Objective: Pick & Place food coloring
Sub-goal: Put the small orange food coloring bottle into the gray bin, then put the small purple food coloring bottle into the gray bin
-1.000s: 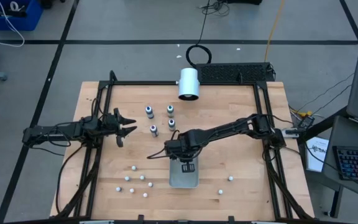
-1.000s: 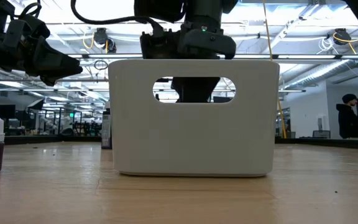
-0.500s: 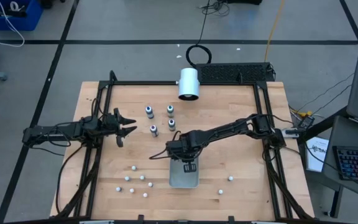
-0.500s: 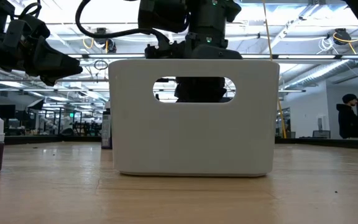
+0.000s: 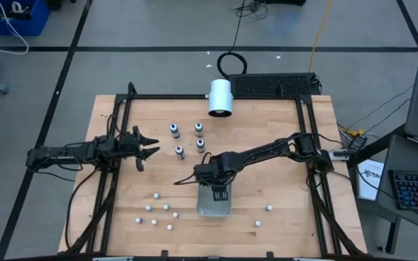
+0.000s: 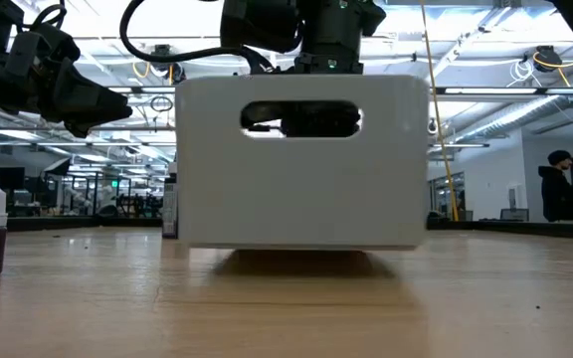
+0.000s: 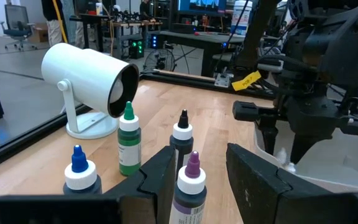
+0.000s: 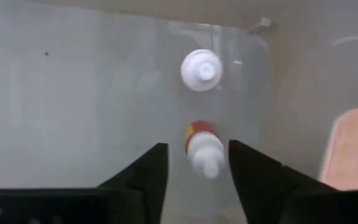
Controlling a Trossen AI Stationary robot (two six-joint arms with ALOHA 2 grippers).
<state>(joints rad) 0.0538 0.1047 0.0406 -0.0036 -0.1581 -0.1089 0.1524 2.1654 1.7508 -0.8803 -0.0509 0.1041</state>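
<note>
With the right gripper [image 8: 196,149] spread and empty inside the white plastic handled bin [image 6: 296,199], a white red-and-yellow-banded bottle [image 8: 207,163] lying just beyond its tips, it should probably rise straight, clear of the walls, while the open left gripper [image 5: 147,148] waits with four small dark-capped food coloring bottles [image 5: 180,151] just ahead.

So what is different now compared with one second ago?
The white bin has come up: its near bottom edge now sits above the table with shadow beneath, lifted or tipped. The right end effector is inside it. The left end effector and the four small bottles did not move.
</note>
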